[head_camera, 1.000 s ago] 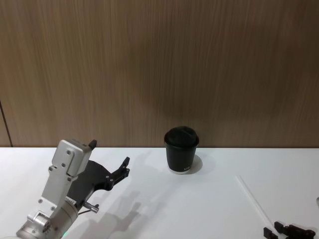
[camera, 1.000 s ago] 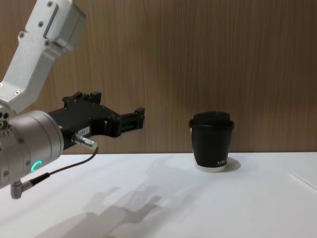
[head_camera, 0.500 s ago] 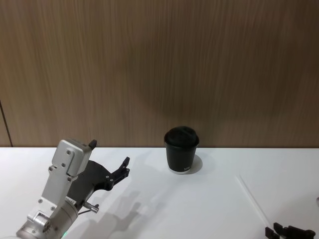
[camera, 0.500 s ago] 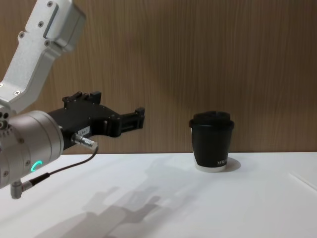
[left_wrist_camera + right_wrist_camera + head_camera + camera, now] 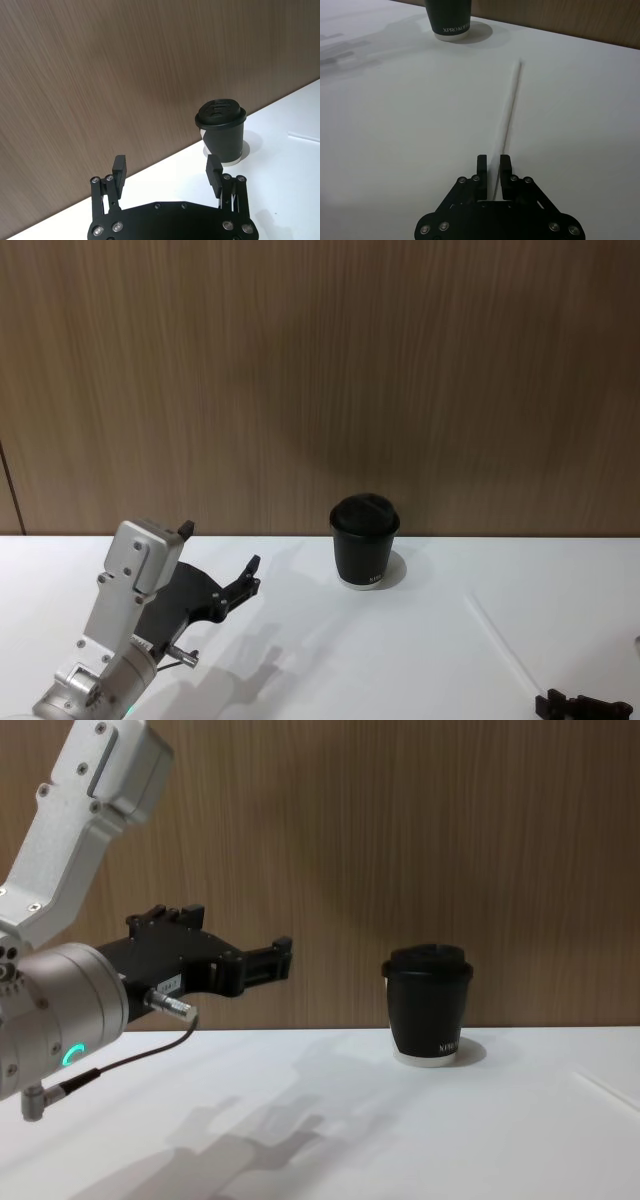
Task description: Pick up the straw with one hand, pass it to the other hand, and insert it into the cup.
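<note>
2 grippers on show, and the action's down at the right one. The right gripper [image 5: 493,161] sits low over the white table [image 5: 300,670] at its 5 o'clock corner. The straw [image 5: 512,100] runs straight between its fingers [image 5: 481,167], which stand close on either side. Whether they're actually pinching it, I cannot tell.

In the head view the straw's long axis runs 11 o'clock to 5 o'clock. The far tip aims toward 11, near the cup [image 5: 365,545] but apart from it, and the near end is cut off by the gripper body. Whether the straw rests on the table or rides just off it is hard to make out. In the chest view it's a faint sliver at the right edge.

The cup stands upright, lid on, at 12 o'clock by the wooden wall [image 5: 300,390], with its top cropped in the right wrist view. The left gripper [image 5: 220,546] hovers at the cup's 8 o'clock, well apart, with fingers spread wide and nothing in them.
</note>
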